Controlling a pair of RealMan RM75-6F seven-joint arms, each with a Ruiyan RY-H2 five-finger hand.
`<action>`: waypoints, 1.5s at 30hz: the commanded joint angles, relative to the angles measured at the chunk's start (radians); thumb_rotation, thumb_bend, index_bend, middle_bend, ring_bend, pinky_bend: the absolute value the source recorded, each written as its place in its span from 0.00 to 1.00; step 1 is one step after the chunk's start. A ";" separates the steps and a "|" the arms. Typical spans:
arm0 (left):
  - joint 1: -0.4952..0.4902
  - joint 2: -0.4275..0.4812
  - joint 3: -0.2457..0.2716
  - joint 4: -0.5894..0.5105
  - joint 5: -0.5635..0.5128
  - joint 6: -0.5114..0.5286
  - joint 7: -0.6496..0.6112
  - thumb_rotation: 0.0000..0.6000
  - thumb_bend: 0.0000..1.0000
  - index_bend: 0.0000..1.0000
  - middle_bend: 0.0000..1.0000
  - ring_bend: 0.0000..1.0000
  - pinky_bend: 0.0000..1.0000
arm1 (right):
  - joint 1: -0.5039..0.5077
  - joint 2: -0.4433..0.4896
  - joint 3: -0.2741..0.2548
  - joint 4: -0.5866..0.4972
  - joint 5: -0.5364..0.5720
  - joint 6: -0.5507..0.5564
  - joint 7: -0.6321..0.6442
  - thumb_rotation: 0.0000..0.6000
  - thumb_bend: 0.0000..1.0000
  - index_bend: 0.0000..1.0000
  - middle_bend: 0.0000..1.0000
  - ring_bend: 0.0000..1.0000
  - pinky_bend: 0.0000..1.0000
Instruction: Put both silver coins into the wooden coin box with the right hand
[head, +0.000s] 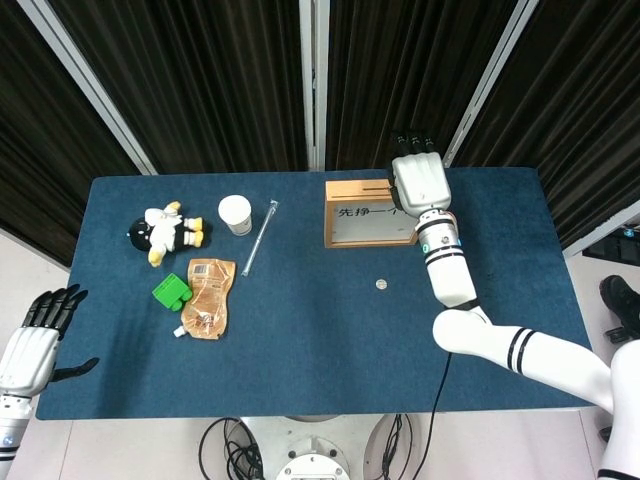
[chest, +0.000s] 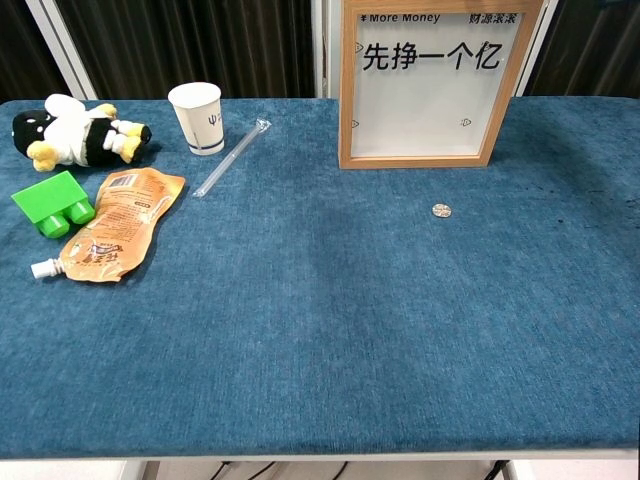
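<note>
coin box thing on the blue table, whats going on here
The right hand is over the top of the wooden coin box, at its right end; whether it holds a coin cannot be seen. One silver coin lies on the table in front of the box. The left hand is off the table, holding nothing.
</note>
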 joint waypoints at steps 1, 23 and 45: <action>0.000 0.001 -0.001 -0.001 0.000 0.001 -0.001 1.00 0.09 0.06 0.01 0.00 0.00 | 0.008 -0.006 -0.012 0.009 0.010 0.002 0.001 1.00 0.37 0.81 0.08 0.00 0.00; -0.006 0.007 -0.002 -0.009 -0.007 -0.007 0.002 1.00 0.09 0.06 0.01 0.00 0.00 | 0.017 0.006 -0.051 0.030 -0.008 -0.007 0.089 1.00 0.33 0.00 0.00 0.00 0.00; 0.004 0.008 -0.001 -0.026 -0.008 0.010 0.023 1.00 0.09 0.06 0.01 0.00 0.00 | -0.451 0.225 -0.375 -0.368 -0.830 0.494 0.414 1.00 0.30 0.00 0.01 0.00 0.00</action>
